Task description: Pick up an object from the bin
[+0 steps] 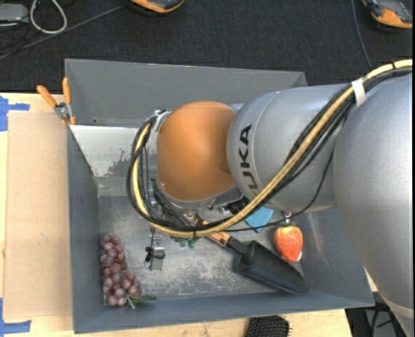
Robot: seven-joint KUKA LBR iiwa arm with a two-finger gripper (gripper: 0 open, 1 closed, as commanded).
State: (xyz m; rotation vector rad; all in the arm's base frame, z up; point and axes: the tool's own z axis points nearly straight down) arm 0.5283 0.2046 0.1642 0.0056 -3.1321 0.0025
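Lettering "UKA" (244, 157) marks the arm (298, 142), end effector (155, 251) near purple grapes (116, 272).

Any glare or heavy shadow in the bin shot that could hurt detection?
Camera view: bright sheen on the bin's left back wall; soft highlight on the orange wrist cover; floor darker close under it, around the gripper; purple grapes at lower left and the red fruit evenly lit.
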